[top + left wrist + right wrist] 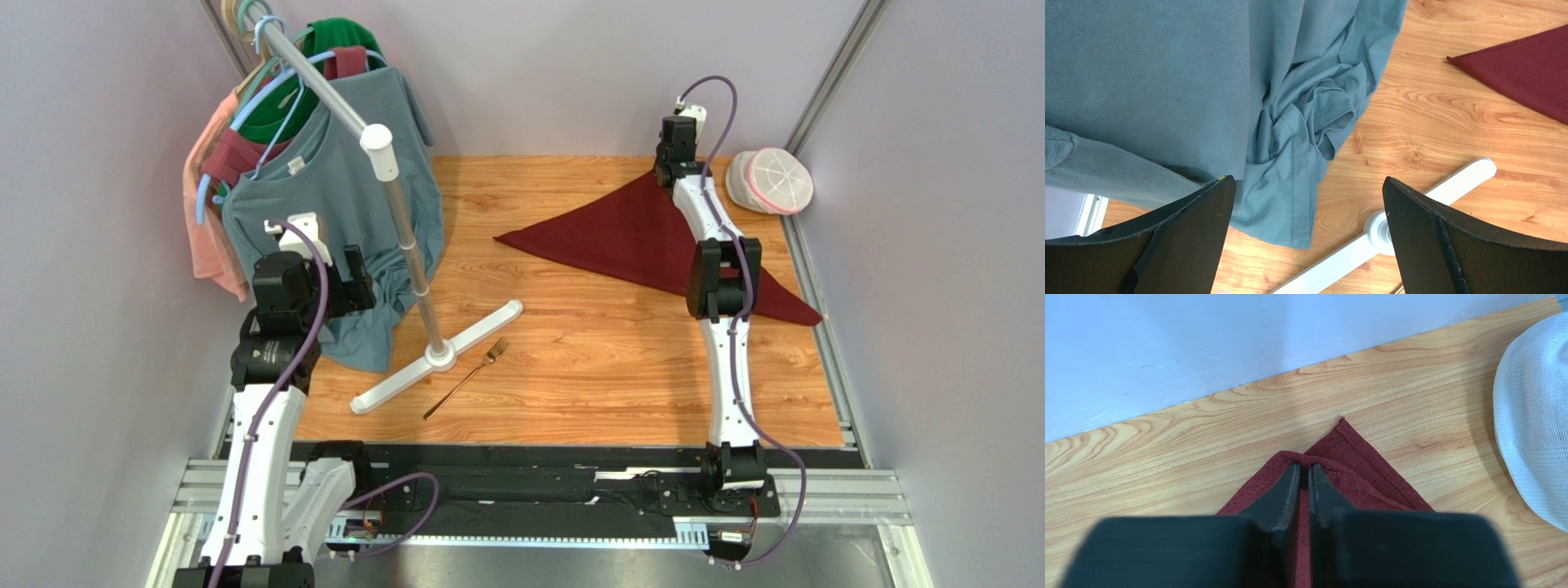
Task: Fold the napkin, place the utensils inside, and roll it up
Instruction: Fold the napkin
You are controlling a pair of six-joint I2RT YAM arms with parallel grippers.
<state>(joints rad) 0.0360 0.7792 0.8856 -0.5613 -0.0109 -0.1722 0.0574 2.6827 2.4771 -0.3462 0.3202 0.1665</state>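
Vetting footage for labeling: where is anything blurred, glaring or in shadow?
Top external: even light, sharp, no glare on the table. Left wrist: blue-grey shirt crisp, left gripper dark. Right wrist: napkin sharp, right gripper body blurred.

Our left gripper (pixel 1308 184) hangs wide open near the left edge; our right gripper (pixel 1304 471), stretched far, seems clamped on the napkin (pixel 1364 471).
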